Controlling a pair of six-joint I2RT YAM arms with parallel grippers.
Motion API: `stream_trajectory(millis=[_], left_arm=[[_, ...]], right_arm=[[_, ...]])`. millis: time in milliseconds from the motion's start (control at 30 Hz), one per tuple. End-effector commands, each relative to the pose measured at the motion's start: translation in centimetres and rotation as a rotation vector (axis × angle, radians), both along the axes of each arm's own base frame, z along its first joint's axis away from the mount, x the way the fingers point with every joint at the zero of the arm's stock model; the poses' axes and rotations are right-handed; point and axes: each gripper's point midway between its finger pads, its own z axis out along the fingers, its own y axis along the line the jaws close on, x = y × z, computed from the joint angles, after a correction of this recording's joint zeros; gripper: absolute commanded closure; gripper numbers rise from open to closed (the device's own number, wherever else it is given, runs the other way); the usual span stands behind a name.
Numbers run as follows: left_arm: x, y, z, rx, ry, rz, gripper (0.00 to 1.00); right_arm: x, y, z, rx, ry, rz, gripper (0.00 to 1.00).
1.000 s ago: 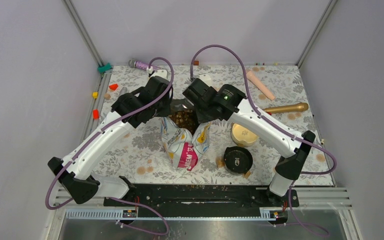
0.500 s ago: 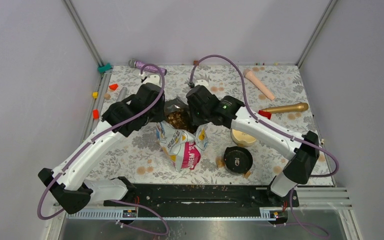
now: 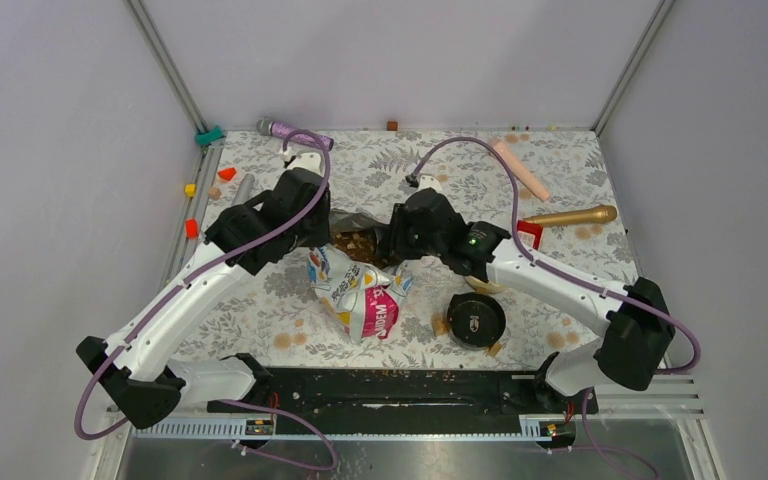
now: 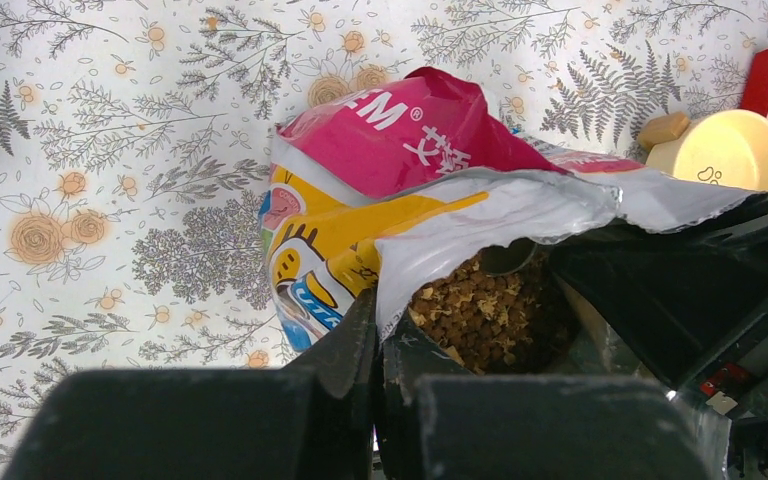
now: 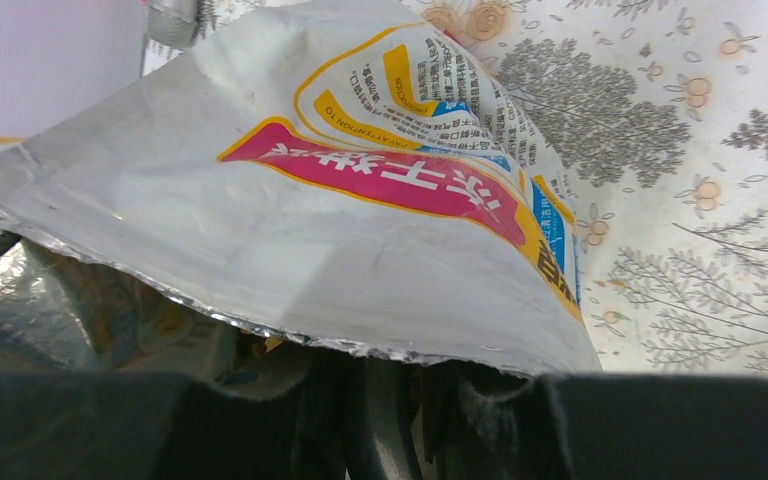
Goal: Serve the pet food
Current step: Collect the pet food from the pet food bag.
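The pet food bag (image 3: 362, 298), pink, yellow and white with a foil lining, stands at the table's middle with its mouth open. Brown and tan pet food (image 3: 354, 243) shows inside, and also in the left wrist view (image 4: 480, 312). My left gripper (image 3: 322, 236) is shut on the bag's left rim (image 4: 378, 330). My right gripper (image 3: 397, 246) holds a scoop inside the bag's open mouth. A cream bowl (image 3: 481, 284) sits just right of the bag, mostly under my right arm; it shows clearly in the left wrist view (image 4: 735, 150).
A black round lid (image 3: 476, 318) lies in front of the bowl. A red block (image 3: 529, 231), a gold microphone (image 3: 571, 215) and a pink cone (image 3: 519, 168) lie at the back right. A purple microphone (image 3: 291, 130) lies at the back left, and small coloured blocks (image 3: 192, 228) along the left edge.
The bag has sunk lower and shifted slightly left and forward, its mouth flattening. My right arm has swung right and stretched lower. My left arm drew back earlier and now holds still.
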Motion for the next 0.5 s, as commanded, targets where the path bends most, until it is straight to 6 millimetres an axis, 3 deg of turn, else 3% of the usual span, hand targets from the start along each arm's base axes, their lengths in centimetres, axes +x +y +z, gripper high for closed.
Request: stream_trajectory(millis=[0,333,467], left_arm=[[0.3,0.3,1.2,-0.041,-0.041,0.012,1.00],[0.6,0.4,0.8,-0.039,-0.033,0.020,1.00],[0.7,0.4,0.7,-0.034,-0.031,0.023,1.00]], right_arm=[[-3.1,5.6,6.0,0.394,0.060,0.161,1.00],[-3.7,3.8,8.4,0.446,-0.005,0.138,1.00],[-3.9,2.5,8.4,0.431,-0.022,0.108,1.00]])
